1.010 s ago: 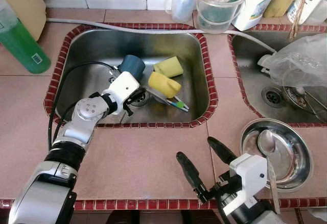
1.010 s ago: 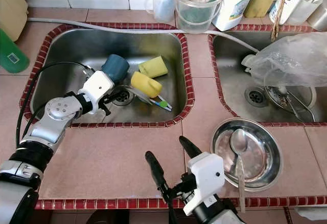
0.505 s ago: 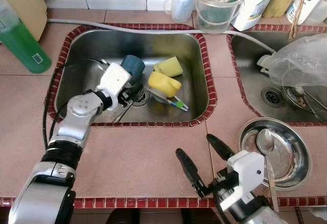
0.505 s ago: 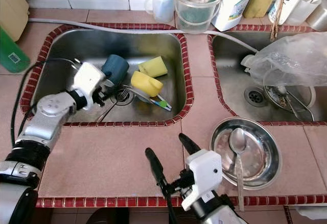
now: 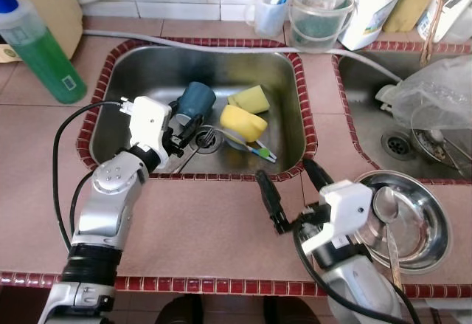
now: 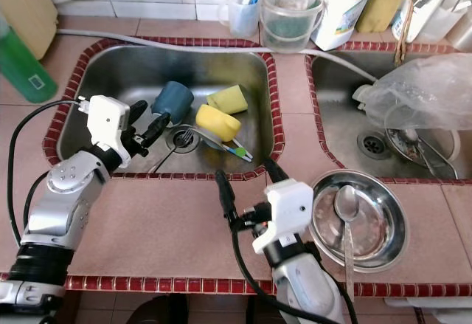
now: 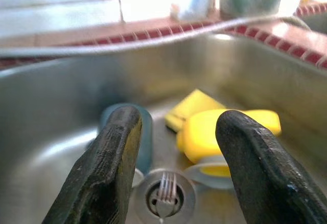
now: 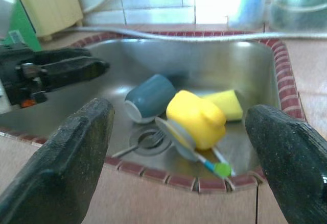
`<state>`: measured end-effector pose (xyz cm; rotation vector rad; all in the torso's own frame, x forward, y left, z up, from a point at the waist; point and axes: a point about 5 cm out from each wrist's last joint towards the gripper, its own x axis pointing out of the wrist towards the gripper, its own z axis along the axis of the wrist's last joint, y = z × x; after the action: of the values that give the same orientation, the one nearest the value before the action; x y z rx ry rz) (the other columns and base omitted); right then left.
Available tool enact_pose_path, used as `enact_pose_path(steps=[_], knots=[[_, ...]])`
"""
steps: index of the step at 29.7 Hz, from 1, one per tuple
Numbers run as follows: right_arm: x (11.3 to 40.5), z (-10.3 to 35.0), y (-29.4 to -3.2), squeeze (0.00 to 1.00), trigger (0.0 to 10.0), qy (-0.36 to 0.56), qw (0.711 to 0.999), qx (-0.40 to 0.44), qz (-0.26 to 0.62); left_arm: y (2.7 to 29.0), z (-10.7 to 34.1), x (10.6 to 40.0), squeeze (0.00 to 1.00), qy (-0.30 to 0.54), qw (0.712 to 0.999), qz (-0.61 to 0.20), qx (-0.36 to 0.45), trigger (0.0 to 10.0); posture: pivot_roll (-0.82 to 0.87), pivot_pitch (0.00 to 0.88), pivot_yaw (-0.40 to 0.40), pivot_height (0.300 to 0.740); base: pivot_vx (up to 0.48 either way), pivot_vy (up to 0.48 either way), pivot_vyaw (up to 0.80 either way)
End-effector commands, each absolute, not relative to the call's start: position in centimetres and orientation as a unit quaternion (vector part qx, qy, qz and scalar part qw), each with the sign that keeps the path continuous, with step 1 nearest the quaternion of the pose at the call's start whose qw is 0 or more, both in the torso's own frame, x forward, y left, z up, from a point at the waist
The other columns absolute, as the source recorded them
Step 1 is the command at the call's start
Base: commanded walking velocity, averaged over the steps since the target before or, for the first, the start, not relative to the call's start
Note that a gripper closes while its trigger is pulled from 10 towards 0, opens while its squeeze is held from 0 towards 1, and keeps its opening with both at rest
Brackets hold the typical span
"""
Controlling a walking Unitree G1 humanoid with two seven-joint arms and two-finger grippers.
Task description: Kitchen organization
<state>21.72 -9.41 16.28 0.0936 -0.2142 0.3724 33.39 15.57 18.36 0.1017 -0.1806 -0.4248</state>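
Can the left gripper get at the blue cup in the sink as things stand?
Probably yes. The left gripper is open above the sink, a little short of the blue cup lying on its side, with nothing between them. The yellow cup lies on the cup's far side.

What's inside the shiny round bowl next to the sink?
A spoon lies in the metal bowl, its handle reaching over the near rim. The right gripper hides the bowl's left edge.
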Motion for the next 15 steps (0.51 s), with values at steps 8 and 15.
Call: enact_pose_path(steps=[8, 15], knots=[[24.1, 16.7, -9.8, 0.00, 10.0, -0.137, 0.979, 0.029, 0.149, 14.2, 17.8, 31.1, 0.00, -0.100, 0.979, -0.175, 0.017, 10.0, -0.08, 0.113, 0.008, 0.740, 0.000, 0.000, 0.00], [25.5, 16.7, -10.3, 0.00, 10.0, -0.155, 0.982, 0.005, 0.109, 13.8, 17.0, 30.1, 0.00, -0.096, 0.985, -0.141, 0.017, 10.0, -0.08, 0.095, 0.010, 0.740, 0.000, 0.000, 0.00]])
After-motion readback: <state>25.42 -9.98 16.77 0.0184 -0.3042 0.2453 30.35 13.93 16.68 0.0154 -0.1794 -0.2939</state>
